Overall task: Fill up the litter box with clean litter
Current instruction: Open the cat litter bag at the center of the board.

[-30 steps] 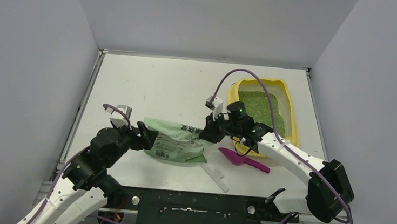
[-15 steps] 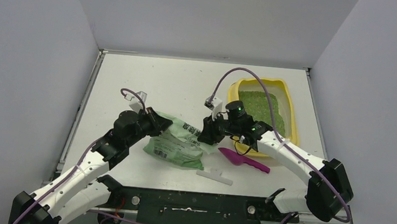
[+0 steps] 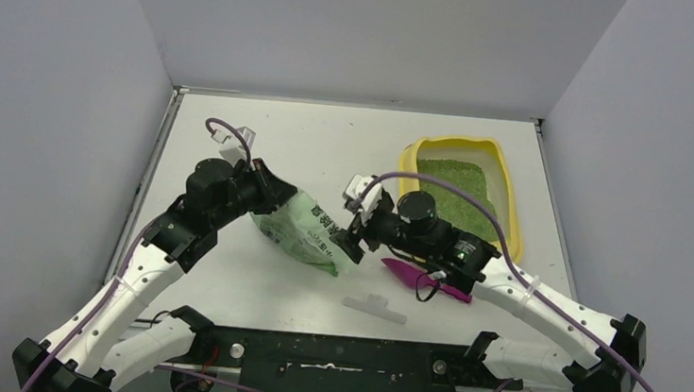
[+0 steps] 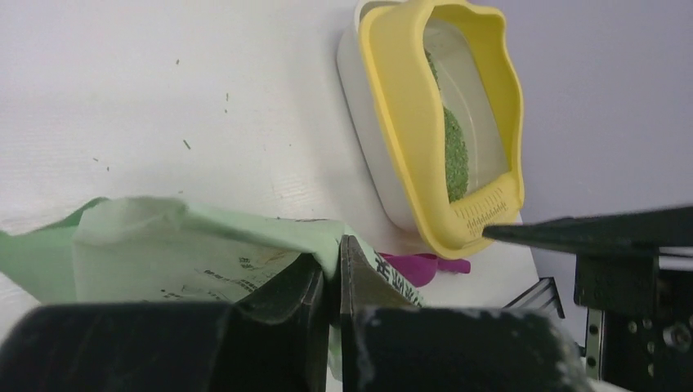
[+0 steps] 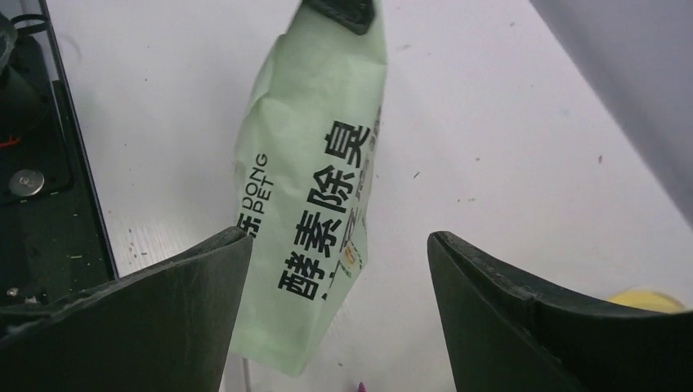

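Near the green printed bag (image 3: 307,230), magenta scoop (image 3: 430,283) and white clip (image 3: 374,306).

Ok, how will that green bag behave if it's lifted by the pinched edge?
Probably floppy: the bag is creased thin film, drooping from where the left tool pinches its edge. It looks flattish, so it is likely fairly light, though its contents are hidden. With the right tool open and not gripping, the free end may swing or fold.
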`<state>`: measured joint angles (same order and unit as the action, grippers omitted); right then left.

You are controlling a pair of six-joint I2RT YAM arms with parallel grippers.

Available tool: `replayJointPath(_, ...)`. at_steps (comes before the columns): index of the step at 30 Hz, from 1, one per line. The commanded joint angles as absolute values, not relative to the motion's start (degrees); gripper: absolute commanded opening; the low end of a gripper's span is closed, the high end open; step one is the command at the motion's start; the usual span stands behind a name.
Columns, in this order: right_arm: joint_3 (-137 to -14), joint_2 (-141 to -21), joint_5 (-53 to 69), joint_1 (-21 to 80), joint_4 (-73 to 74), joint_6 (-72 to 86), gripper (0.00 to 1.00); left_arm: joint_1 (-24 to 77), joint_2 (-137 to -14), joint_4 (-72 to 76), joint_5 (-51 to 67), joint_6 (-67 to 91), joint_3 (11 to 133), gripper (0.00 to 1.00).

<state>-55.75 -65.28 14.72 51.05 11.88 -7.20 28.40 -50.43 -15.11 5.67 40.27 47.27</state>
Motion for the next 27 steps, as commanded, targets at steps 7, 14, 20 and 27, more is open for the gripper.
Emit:
replayJointPath(7,-58.3,-69.3,-5.1,63.0,2.1,-15.3,0.81,27.1,-50.5,-12.8,6.1,39.3,58.6,0.0)
replayJointPath(14,-64.3,-78.0,-10.7,66.5,1.1,-3.4,0.81,26.9,-51.6,-17.2,2.6,40.7,60.2,0.0)
replayJointPath(20,-68.8,-81.2,-14.2,66.6,4.8,4.6,0.76,26.6,-53.8,-22.7,2.4,39.7,63.1,0.0)
replayJointPath(27,-72.1,-80.4,-12.3,66.8,7.8,15.6,0.77,26.4,-53.6,-22.9,1.4,40.6,63.1,0.0)
